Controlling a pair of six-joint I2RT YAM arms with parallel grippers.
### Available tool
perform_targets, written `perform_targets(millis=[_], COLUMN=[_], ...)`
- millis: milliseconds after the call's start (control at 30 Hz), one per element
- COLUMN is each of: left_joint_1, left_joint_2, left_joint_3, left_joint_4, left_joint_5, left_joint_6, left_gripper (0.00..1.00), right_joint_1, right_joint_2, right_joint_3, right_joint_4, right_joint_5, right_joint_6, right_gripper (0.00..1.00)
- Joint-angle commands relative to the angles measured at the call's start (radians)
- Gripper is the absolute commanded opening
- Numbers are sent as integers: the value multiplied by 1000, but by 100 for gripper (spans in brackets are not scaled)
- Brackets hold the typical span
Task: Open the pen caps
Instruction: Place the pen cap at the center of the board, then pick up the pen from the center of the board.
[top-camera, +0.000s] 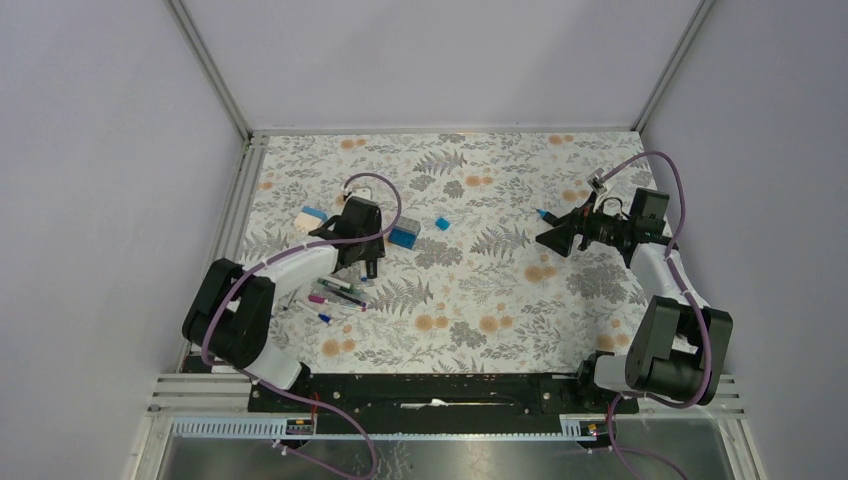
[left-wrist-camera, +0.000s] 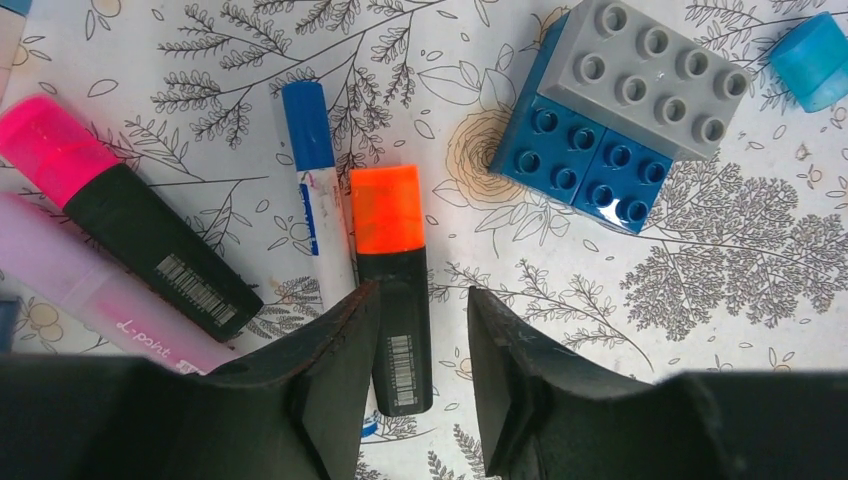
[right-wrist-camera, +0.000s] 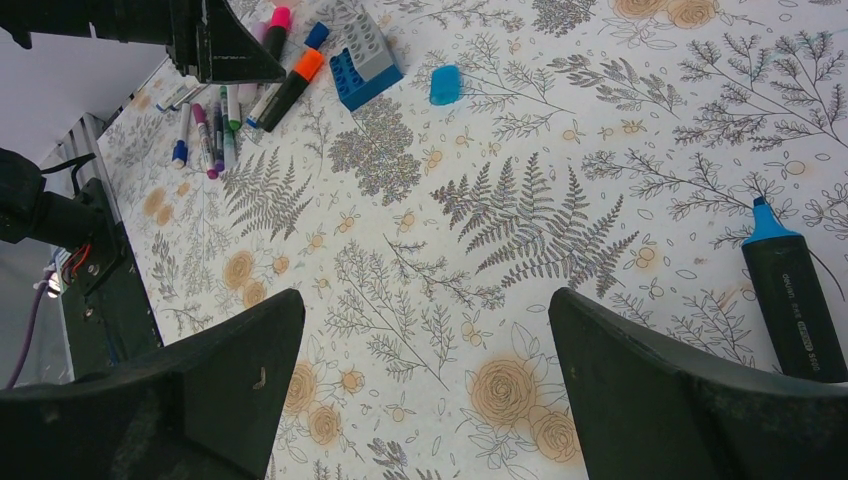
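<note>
Orange cap (left-wrist-camera: 388, 208) tops a black highlighter (left-wrist-camera: 395, 275) lying between the left gripper's (left-wrist-camera: 424, 296) half-parted jaws, unclamped, while the right gripper (right-wrist-camera: 425, 300) gapes wide above the table (right-wrist-camera: 600, 120).

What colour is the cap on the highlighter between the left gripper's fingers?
Orange cap, clearest in left wrist view.

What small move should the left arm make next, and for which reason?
Probably close the left gripper on the orange highlighter's black barrel. The barrel lies between the jaws, but a gap shows on one side, so it does not look held yet. The orange cap is still on.
</note>
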Motion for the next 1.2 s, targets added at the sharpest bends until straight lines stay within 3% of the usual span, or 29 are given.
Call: perform_targets(millis=[0,1000,1167], left_joint_1=[7,6,6], left_joint_2=[35,215,238], left_joint_3=[70,148,151], left_joint_4=[-16,-148,-162], left_joint_5=[5,-13,2], left_joint_6=[33,5,3], left_gripper=[43,42,33], right_joint_1=[-4,-4,-5], right_joint_2=[3,7,6], right_joint_3=[-4,1,2], right_joint_4=[1,-14,-16], right_joint_5=[-23,-24,-28], right_joint_6=[-21,-41,-39], right_gripper=[100,100,100])
